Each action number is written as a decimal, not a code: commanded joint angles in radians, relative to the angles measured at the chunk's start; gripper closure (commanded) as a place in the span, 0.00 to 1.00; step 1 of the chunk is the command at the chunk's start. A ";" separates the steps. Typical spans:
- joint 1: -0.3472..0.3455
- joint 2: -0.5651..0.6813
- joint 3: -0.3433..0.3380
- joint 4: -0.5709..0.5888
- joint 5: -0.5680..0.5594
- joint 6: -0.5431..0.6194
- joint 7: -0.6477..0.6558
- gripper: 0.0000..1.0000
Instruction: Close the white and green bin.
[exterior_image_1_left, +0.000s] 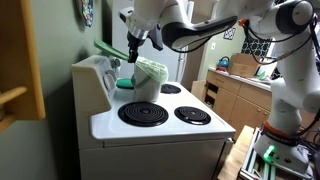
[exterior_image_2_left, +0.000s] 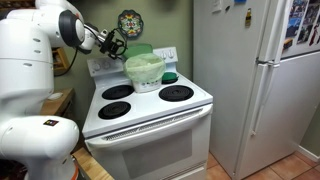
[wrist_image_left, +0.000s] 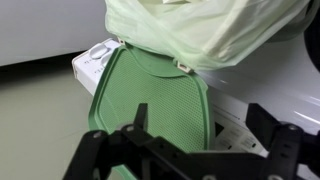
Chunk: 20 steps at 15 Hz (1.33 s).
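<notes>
Wrist view alone shows it close: gripper (wrist_image_left: 190, 160) fingers spread wide at left and right, pinching nothing, with the flat green lid (wrist_image_left: 150, 100) face-on between and beyond them, swung open on its hinge. Above and to the right is the white and green bin's plastic bag, pale, translucent and wrinkled-looking. Only the exterior views place it, on the stove top (exterior_image_1_left: 165, 128) between the burners, a small teal sponge (exterior_image_1_left: 124, 84) just beside it.
</notes>
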<state>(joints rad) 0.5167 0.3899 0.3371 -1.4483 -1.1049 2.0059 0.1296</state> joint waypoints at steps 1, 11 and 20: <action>0.030 0.033 -0.032 0.010 -0.065 0.033 0.092 0.00; 0.066 0.065 -0.067 -0.016 -0.300 0.084 0.500 0.01; 0.061 0.053 -0.064 -0.040 -0.344 0.081 0.647 0.15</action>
<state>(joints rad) 0.5723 0.4612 0.2810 -1.4514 -1.4238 2.0874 0.7250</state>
